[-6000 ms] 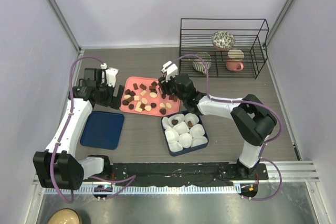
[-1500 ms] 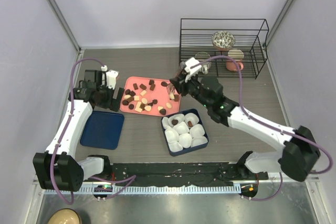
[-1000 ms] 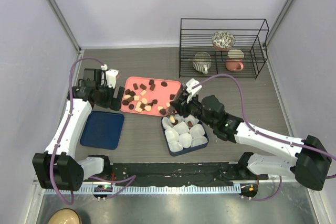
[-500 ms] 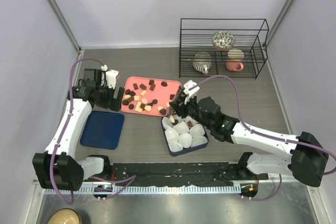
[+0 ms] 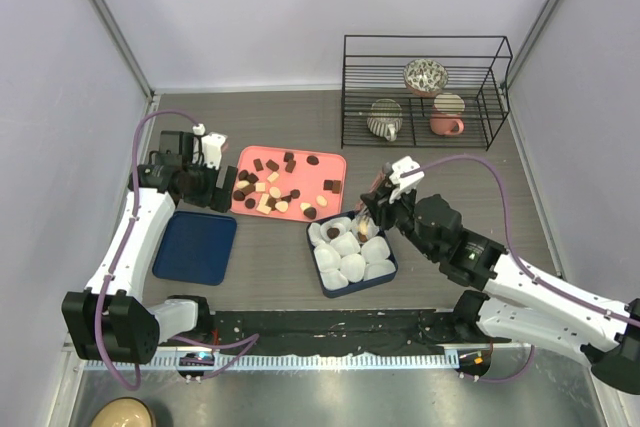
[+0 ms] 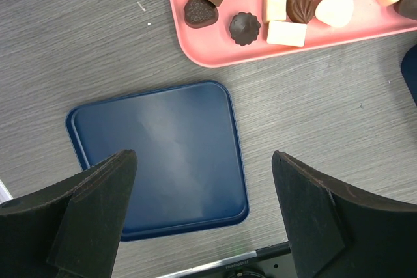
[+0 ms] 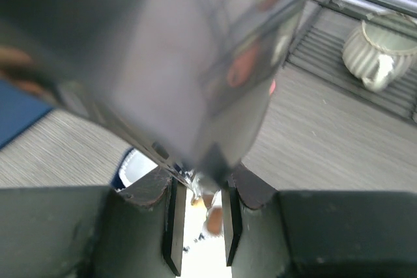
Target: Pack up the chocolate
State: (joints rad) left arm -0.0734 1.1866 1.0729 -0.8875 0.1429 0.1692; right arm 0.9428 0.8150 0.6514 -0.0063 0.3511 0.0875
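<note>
Right gripper (image 5: 370,219) hangs right of centre in the top view, over the upper right corner of the box (image 5: 388,265). In the right wrist view most of the picture is a blurred, shiny surface. Below it the two fingers (image 7: 171,226) stand close together with only a narrow slot between them. A small brown and cream piece (image 7: 212,218) shows in that slot, but I log the hand as clamped on metal tongs. I cannot tell the shape of the piece through the blur.

The box is filled with white cups (image 5: 350,267). One cup at the upper left holds a dark chocolate (image 5: 333,232).

Most of the chocolates (image 5: 270,187) lie loose on the pink tray (image 5: 335,162), centre of the top view, just above and left of the box. They are dark, mid-brown and cream, mostly on the tray's left half.

Left gripper (image 6: 203,157) has its fingers spread wide and holds nothing. It hangs over the blue lid (image 6: 163,154), which lies flat on the table, below the tray's left edge.

The rack (image 5: 480,122) stands at the upper right with a bowl and two mugs in it.
</note>
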